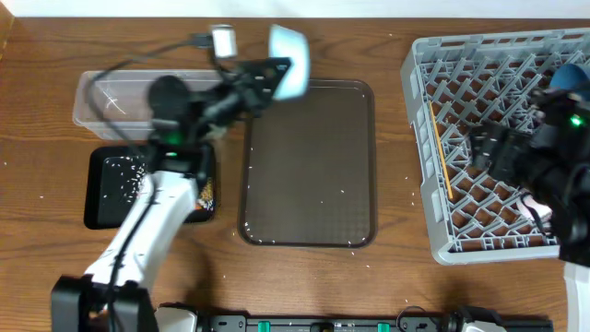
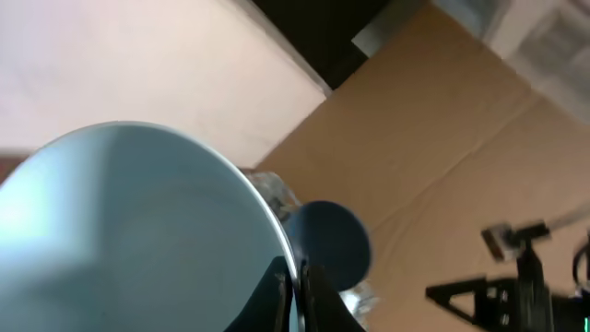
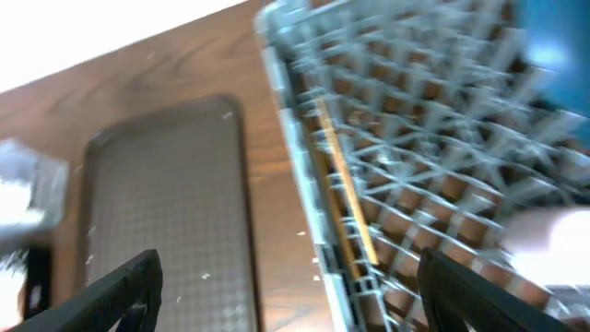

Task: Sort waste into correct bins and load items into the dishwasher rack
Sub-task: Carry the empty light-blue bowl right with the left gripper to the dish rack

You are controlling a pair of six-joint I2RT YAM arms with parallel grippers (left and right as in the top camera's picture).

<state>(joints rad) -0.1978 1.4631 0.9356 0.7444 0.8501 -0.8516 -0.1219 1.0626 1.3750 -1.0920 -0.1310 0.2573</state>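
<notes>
— What do we count around the serving tray point(image 1: 309, 184)?
— One light-blue bowl point(image 1: 289, 63), held up over the tray's far left corner. The left end effector point(image 1: 274, 74) is clamped on its rim.
— And the bins?
— Two, both left of the tray: one clear tub point(image 1: 97, 101) on the far side and one black tray point(image 1: 97, 207) on the near side, speckled with rice grains point(image 1: 124, 175), too many for us to count.
— And to the tray's right?
— One rack point(image 1: 424, 111) on the bench point(image 1: 387, 277). In it we see one dark-blue plate point(image 1: 573, 74) and the chopsticks point(image 1: 441, 157), which lie along the wall nearest the tray. The right end effector point(image 3: 288, 267) hangs above the rack, fingers wide apart
</notes>
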